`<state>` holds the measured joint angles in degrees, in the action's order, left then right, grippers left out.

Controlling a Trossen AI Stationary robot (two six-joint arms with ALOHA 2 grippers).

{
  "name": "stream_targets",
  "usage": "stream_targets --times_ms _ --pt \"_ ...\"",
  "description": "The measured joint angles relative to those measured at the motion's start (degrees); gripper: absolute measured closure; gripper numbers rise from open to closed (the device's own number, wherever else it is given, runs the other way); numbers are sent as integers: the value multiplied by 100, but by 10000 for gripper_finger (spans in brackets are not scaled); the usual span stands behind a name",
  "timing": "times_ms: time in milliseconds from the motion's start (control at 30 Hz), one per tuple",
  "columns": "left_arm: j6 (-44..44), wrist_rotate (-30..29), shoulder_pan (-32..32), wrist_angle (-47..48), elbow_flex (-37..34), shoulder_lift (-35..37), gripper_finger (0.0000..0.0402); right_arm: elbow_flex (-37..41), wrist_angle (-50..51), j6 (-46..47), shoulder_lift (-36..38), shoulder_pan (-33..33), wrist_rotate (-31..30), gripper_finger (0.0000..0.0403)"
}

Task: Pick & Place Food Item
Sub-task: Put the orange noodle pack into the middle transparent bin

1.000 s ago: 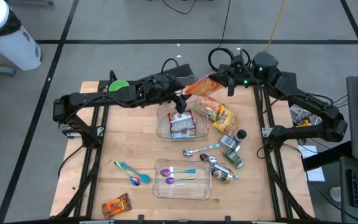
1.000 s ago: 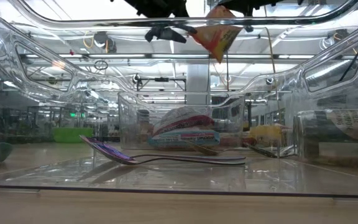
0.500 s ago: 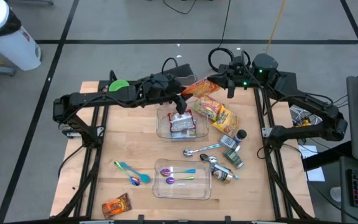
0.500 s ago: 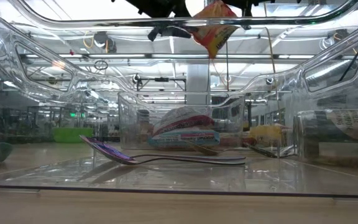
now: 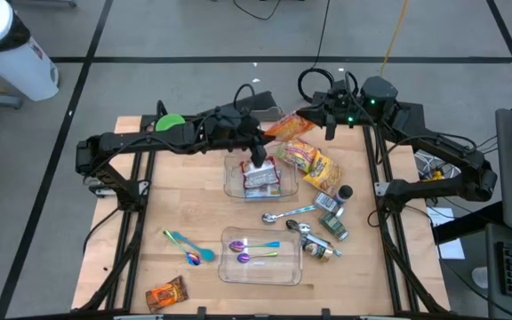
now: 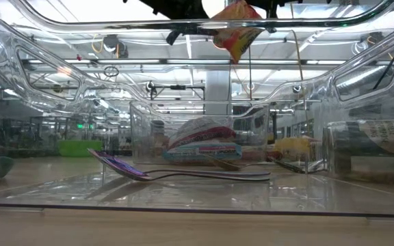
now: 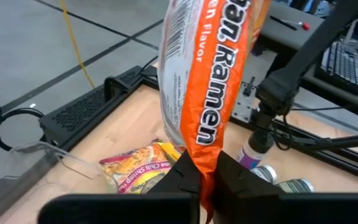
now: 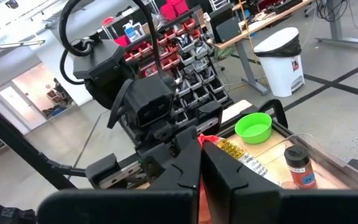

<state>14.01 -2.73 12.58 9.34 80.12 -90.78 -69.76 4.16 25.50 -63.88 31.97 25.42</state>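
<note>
From where I stood, both arms met in the air over the far side of the table, above the clear container (image 5: 258, 178) that already held a couple of snack packs. Between them hung the orange ramen packet (image 5: 283, 124), clear of the table and of everything on it. The left gripper (image 7: 202, 177) had its fingers pinched tight on one crimped end of the packet, and the right gripper (image 8: 199, 163) was clamped just as tightly on the opposite end, so the packet was stretched between the two. It looked a light thing, a thin film bag over a dry noodle block: the wrapper soft and crinkly, glossy enough to slip, the block inside stiff but likely to crack if squeezed flat. I judged the sealed end fins the right place to hold it, as both grippers did, since a pinch there bites film and not noodles. With both ends held, one side would have to let go before it could be set down, and a packet dangling by one fin might swing. The print on it read "Ramen" in large white letters, with "Flavor" smaller beside it; the start of the top word was cut off. A yellow noodle pack (image 7: 132, 168) on the table read "Chili Shrimp", the rest too small for me.
</note>
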Motion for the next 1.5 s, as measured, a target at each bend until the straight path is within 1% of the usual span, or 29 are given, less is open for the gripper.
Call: stream_targets --times_ms 100,200,367,500,700,867,967,1033,1100,1200,1267,1333,1433,1500 --pt "19 7 -32 118 0 2 385 0 71 0 0 0 16 403" --pt "-16 -41 -74 352 0 61 393 0 164 -5 -4 -49 20 403" --pt "-78 -325 -193 768 0 206 392 0 343 -187 -4 -258 29 403" --pt "-150 -370 -274 1113 0 384 396 0 543 -259 -2 -436 14 403" --pt "-208 -696 -419 1513 0 665 397 0 510 -352 -2 -558 21 394" --pt "-350 -1244 -611 1808 -2 938 397 0 349 -150 2 -557 16 362" --pt "-464 -1719 -744 2004 -9 1098 397 0 197 56 2 -555 27 334" --pt "-584 -1997 -840 1902 -4 1160 395 0 103 203 3 -555 29 314" --pt "-778 -2129 -923 1927 -7 1232 397 0 31 318 -4 -557 31 294" --pt "-1085 -2195 -1018 1703 0 1266 397 -4 -21 579 -98 -557 83 266" --pt "-1281 -2235 -1089 1632 -2 1284 395 -4 -164 801 -213 -557 369 250" --pt "-1488 -2276 -1140 1459 -2 1294 397 10 -472 1076 -329 -560 785 238" --pt "-1790 -2286 -1228 1272 -2 1347 396 186 -1359 1600 -513 -568 1262 225" --pt "-1952 -2294 -1285 1081 -2 1370 395 329 -1863 1916 -646 -571 1440 219"
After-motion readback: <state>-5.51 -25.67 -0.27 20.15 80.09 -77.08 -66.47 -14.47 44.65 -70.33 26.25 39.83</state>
